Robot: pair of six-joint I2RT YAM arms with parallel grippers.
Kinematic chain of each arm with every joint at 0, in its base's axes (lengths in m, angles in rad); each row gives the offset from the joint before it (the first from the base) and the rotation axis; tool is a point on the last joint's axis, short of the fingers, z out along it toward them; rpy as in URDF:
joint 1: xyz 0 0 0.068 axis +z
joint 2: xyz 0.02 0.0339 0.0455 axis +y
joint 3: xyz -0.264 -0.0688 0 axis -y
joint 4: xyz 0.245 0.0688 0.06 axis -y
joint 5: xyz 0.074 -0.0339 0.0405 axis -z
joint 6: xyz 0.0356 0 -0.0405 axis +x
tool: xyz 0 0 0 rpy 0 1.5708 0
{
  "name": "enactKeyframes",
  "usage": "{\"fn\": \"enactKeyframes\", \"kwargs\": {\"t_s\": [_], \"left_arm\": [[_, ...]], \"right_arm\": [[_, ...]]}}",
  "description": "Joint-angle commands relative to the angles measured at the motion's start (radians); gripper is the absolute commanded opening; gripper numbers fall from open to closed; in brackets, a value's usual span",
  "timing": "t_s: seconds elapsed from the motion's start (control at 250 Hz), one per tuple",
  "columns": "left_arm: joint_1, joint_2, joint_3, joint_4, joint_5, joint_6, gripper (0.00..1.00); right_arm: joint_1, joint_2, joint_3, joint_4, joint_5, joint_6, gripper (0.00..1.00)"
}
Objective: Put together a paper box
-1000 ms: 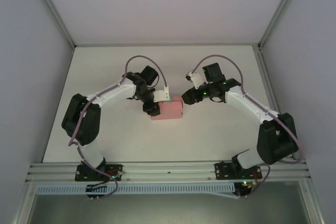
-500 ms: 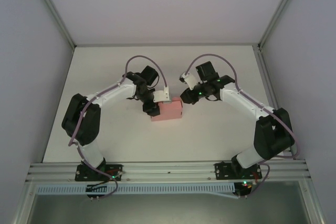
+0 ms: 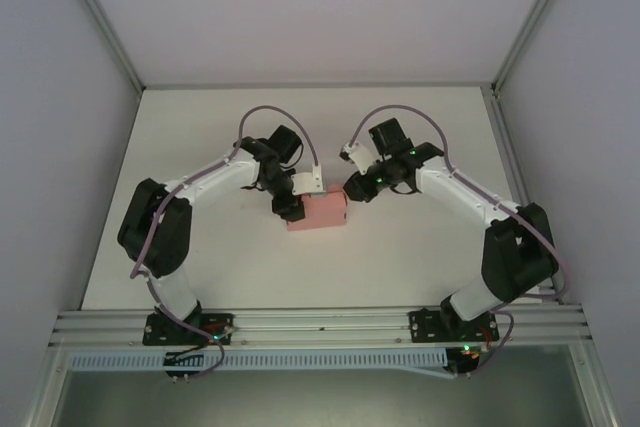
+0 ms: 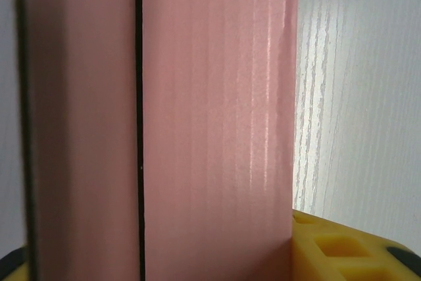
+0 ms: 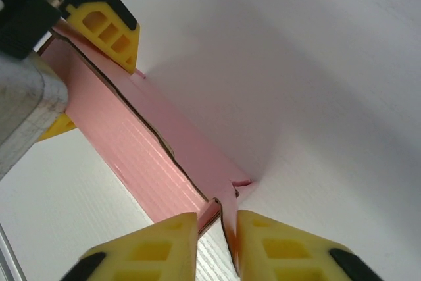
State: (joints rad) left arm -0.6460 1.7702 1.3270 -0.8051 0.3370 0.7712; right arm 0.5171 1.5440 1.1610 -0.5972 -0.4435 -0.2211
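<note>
The pink paper box (image 3: 320,213) lies on the white table (image 3: 420,247) between the two arms. My left gripper (image 3: 289,206) is part open around the box's left end. In the left wrist view the paper box (image 4: 210,116) fills the space between the jaws of that left gripper (image 4: 154,255), with one yellow finger (image 4: 348,248) against its right side. My right gripper (image 3: 349,187) sits at the box's far right corner. In the right wrist view this right gripper (image 5: 217,223) is closing on the loose end flaps of the paper box (image 5: 141,139) between its yellow fingers (image 5: 154,248).
The table is enclosed by plain walls at the back and sides, with a metal rail (image 3: 320,325) along the near edge. The left gripper's yellow fingers (image 5: 108,24) appear at the box's far end in the right wrist view.
The right arm has shifted left up to the box's right end and its jaws are closing onto the end flaps. The left arm and the box have stayed put.
</note>
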Motion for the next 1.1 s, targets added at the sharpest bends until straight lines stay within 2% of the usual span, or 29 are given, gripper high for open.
{"fn": "enactKeyframes", "kwargs": {"t_s": [0.0, 0.172, 0.264, 0.375, 0.507, 0.655, 0.719, 0.815, 1.03, 1.094], "left_arm": [[-0.006, -0.002, 0.021, -0.004, 0.004, -0.011, 0.48], [-0.007, 0.001, 0.032, 0.039, -0.013, -0.048, 0.48], [-0.006, 0.006, 0.036, 0.056, -0.015, -0.058, 0.48], [-0.007, 0.011, 0.037, 0.083, -0.028, -0.083, 0.48], [-0.007, 0.021, 0.046, 0.107, -0.04, -0.111, 0.48], [-0.006, 0.032, 0.05, 0.107, -0.047, -0.111, 0.47], [-0.006, 0.034, 0.05, 0.114, -0.048, -0.121, 0.47], [-0.007, 0.034, 0.047, 0.115, -0.041, -0.121, 0.47], [-0.006, 0.03, 0.046, 0.1, -0.046, -0.116, 0.47], [-0.007, 0.03, 0.048, 0.101, -0.046, -0.117, 0.47]], "right_arm": [[0.003, 0.038, 0.035, -0.03, -0.008, 0.04, 0.14], [0.008, 0.054, 0.077, -0.041, -0.058, 0.219, 0.0], [0.014, 0.034, 0.059, 0.021, -0.065, 0.387, 0.0], [0.041, -0.005, 0.007, 0.076, -0.002, 0.522, 0.0], [0.067, -0.048, -0.101, 0.243, 0.012, 0.672, 0.0], [0.097, -0.045, -0.127, 0.212, 0.098, 0.541, 0.0], [0.102, -0.05, -0.173, 0.271, 0.115, 0.528, 0.0], [0.142, -0.052, -0.221, 0.321, 0.222, 0.455, 0.0], [0.193, -0.042, -0.215, 0.25, 0.403, 0.335, 0.0], [0.198, -0.044, -0.233, 0.256, 0.421, 0.33, 0.0]]}}
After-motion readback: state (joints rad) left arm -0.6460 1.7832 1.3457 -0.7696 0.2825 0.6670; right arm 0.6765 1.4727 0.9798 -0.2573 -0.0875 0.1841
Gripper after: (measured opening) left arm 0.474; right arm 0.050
